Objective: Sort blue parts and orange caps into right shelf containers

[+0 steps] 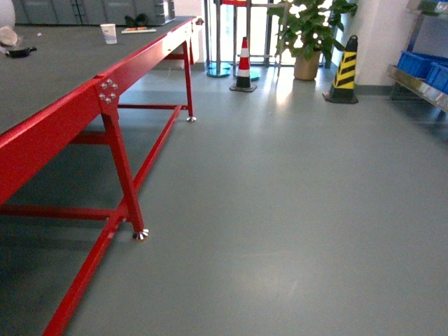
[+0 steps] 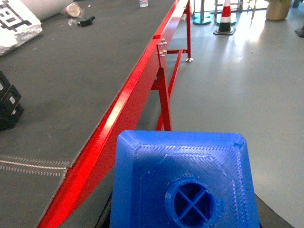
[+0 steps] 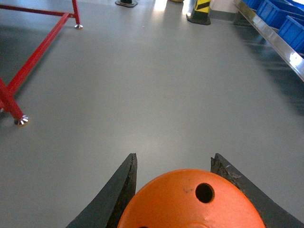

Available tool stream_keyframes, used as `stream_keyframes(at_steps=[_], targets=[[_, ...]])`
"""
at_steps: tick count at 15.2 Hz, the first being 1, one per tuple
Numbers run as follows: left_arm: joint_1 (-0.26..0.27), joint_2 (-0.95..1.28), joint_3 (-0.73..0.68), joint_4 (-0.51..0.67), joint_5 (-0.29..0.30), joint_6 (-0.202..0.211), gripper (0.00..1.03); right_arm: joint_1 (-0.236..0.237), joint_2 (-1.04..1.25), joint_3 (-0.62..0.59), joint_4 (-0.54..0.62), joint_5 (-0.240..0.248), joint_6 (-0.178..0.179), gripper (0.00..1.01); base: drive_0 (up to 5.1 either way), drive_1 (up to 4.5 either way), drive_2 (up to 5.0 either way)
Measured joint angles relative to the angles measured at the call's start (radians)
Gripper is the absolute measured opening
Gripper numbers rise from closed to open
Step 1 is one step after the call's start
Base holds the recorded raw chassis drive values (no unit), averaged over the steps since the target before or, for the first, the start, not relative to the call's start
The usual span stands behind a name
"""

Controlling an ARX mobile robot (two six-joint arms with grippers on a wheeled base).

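Observation:
A blue part (image 2: 185,180) with a round hole in its top fills the bottom of the left wrist view. My left gripper (image 2: 187,221) is shut on it, and only dark slivers of the fingers show at its sides. In the right wrist view an orange cap (image 3: 190,202) with small holes sits between two dark fingers (image 3: 121,190). My right gripper (image 3: 174,159) is shut on it above bare floor. The blue shelf containers (image 1: 420,64) stand on a metal shelf (image 1: 418,85) at the far right; the right wrist view also shows these containers (image 3: 274,10). Neither gripper shows in the head view.
A long red-framed table (image 1: 70,112) runs along the left, with a paper cup (image 1: 108,33) on it and its leg (image 1: 124,175) close by. A red-white cone (image 1: 243,66), a potted plant (image 1: 308,35) and a yellow-black cone (image 1: 344,70) stand at the back. Grey floor (image 1: 280,210) lies ahead.

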Motion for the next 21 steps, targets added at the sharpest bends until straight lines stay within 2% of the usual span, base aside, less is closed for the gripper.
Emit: stream_keyframes(at_steps=[19,21], targets=[[0.000,0.000,0.000,0.003,0.000,0.000,0.45,0.000,-0.001,0.000,0.006,0.000,0.000,0.42,0.1,4.30,-4.1],[0.000,0.002,0.000,-0.003,0.000,0.000,0.44,0.000,0.000,0.000,0.004,0.000,0.000,0.42,-0.2,-0.24,-0.2]])
